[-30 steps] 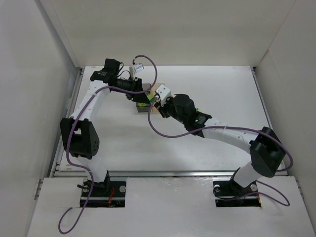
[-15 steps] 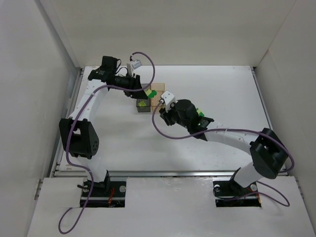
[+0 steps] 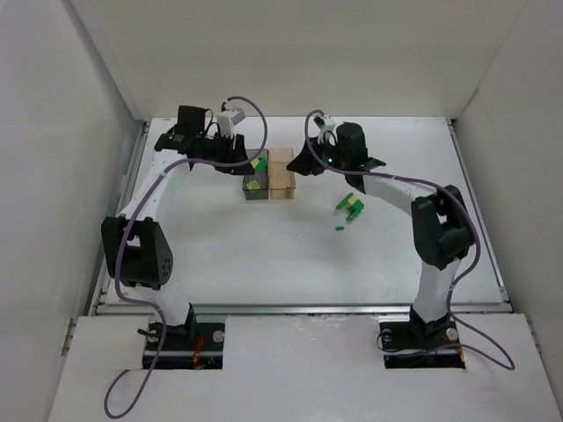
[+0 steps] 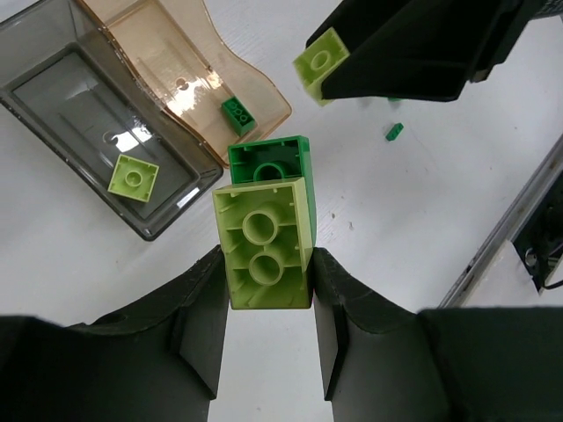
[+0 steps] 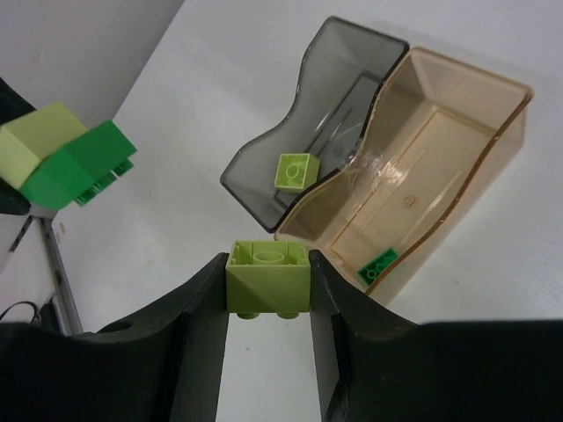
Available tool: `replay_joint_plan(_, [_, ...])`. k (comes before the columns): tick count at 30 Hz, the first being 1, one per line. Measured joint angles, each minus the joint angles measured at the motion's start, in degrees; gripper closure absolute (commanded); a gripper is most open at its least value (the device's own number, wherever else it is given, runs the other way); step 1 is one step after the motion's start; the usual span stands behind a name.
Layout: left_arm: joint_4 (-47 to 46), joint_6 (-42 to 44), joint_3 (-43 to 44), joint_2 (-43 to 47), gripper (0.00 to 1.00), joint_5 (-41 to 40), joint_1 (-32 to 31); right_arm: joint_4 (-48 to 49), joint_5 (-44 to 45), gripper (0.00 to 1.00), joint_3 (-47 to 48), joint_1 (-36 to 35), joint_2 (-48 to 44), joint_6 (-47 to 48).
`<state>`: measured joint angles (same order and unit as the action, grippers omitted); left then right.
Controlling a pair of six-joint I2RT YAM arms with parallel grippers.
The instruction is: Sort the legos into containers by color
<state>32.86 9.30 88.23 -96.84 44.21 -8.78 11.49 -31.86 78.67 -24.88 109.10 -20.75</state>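
Observation:
My left gripper (image 4: 266,264) is shut on a pale yellow lego (image 4: 264,237) with a bright green lego (image 4: 268,161) stuck to its far end. It hovers beside the containers (image 3: 255,163). My right gripper (image 5: 268,286) (image 3: 303,161) is shut on a small pale yellow lego (image 5: 268,274), just right of the containers. The smoky grey container (image 4: 62,88) holds one yellow lego (image 4: 134,178). The amber container (image 4: 167,53) holds one small green lego (image 4: 237,114). Both boxes show in the right wrist view, grey (image 5: 343,61) and amber (image 5: 440,141).
Loose green and yellow legos (image 3: 352,204) lie on the white table right of the containers, with a tiny green piece (image 3: 340,229) nearer the front. White walls close in the table on the left, right and back.
My right arm has swung its gripper a little towards the back, still just right of the containers. My left gripper has drawn back slightly to the left with its bricks.

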Motion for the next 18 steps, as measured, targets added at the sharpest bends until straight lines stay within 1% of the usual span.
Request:
replay_joint_plan(7, [-1.14, -1.4, -1.49, 2.19, 1.0, -3.08, 0.59, -2.08, -2.47, 1.0, 6.05, -1.79, 4.81, -1.99])
replay_joint_plan(11, [-1.99, -2.21, -1.51, 2.62, 1.0, -5.14, 1.33, -1.64, -0.66, 0.88, 10.58, -4.76, 6.14, -1.97])
replay_joint_plan(12, [-2.08, -2.36, -1.51, 2.86, 1.0, -5.64, 1.44, -1.51, -0.02, 0.79, 11.45, -5.73, 6.6, -1.95])
replay_joint_plan(14, [-2.27, -2.58, -1.55, 3.19, 1.0, -6.45, 1.57, -1.49, 1.57, 0.7, 13.14, -7.34, 7.78, -1.95])
replay_joint_plan(18, [-2.64, -2.8, -2.23, 4.35, 1.0, -8.07, 1.77, -1.81, 3.69, 0.66, 15.85, -9.31, 11.58, -1.77])
